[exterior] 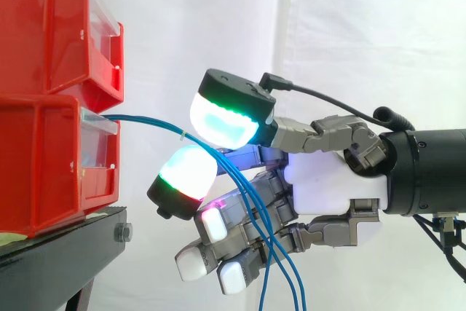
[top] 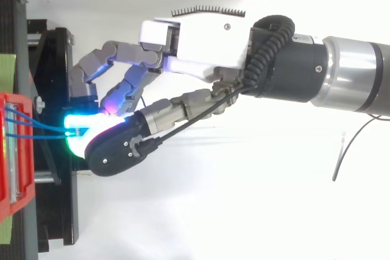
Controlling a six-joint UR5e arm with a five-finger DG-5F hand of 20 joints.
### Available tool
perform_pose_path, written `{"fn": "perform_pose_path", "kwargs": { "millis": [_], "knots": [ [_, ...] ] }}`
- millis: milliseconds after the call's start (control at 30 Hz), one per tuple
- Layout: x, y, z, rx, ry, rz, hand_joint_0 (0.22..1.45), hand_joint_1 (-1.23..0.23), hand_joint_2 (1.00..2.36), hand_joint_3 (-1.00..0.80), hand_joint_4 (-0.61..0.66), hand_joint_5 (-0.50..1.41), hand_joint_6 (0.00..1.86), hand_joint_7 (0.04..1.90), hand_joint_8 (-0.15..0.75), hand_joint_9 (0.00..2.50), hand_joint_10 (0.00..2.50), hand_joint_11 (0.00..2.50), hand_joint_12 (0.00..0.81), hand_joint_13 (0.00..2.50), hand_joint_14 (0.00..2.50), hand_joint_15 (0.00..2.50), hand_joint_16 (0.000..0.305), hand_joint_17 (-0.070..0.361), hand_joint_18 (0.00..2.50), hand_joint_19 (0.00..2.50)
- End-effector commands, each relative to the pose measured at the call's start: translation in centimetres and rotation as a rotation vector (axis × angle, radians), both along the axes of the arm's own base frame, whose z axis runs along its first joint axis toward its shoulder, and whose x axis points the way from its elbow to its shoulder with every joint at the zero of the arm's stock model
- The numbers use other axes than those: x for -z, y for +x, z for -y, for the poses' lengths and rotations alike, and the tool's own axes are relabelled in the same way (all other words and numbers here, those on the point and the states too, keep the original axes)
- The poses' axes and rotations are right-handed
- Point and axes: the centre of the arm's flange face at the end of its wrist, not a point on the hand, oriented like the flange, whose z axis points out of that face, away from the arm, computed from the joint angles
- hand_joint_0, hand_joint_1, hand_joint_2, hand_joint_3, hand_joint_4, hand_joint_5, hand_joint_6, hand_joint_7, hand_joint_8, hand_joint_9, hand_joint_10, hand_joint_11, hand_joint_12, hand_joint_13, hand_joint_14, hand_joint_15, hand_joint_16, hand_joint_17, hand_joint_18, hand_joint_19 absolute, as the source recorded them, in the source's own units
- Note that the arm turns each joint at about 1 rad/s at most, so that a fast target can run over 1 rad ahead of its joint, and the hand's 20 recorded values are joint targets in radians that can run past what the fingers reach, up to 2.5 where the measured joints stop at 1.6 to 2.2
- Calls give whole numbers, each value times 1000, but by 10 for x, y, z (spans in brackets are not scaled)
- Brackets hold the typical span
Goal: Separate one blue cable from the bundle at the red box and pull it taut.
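Several thin blue cables (exterior: 149, 121) come out of the front of the lower red bin (exterior: 44, 172) and run right as a bundle. They bend down past the hand (exterior: 328, 187) and leave at the bottom edge. The hand reaches in from the right. Its thumb pad (exterior: 226, 118) and one finger pad (exterior: 186, 172) glow green and white and are closed together on the cables just past a small white tie (exterior: 183, 135). I cannot tell whether one strand or more is pinched. In the top view the blue cables (top: 36, 127) enter the cyan glow under the hand (top: 201, 47).
A second red bin (exterior: 51, 27) sits on top of the lower one. Both rest on a black stand (exterior: 65, 253) whose edge lies just below and left of the fingers. A white curtain hangs behind.
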Motion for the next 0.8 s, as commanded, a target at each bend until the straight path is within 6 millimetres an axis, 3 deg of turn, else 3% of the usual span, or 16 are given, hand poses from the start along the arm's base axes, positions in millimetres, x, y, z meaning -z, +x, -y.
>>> {"fn": "perform_pose_path", "kwargs": {
  "millis": [0,167,367,533,767],
  "knots": [
    [1,0,0,0,0,-1,636,-699,1010,-376,87,-158,838,1086,307,958,22,776,372,775,17,416,47,105,789,624],
    [0,0,0,0,0,0,662,-803,1011,-362,64,-168,849,1079,307,922,23,785,371,749,16,412,47,106,768,616],
    [0,0,2,0,1,-1,717,-864,1000,-500,66,-177,863,1055,297,909,23,778,365,749,16,398,47,105,777,581],
    [0,-1,4,-3,2,-1,538,-679,1000,-500,116,-168,851,1031,311,961,23,771,379,778,16,408,49,110,804,608],
    [1,-2,6,-2,-1,-9,564,-489,1000,-500,113,-156,817,1025,316,1004,20,762,377,789,17,402,48,109,811,633]
  ]
}}
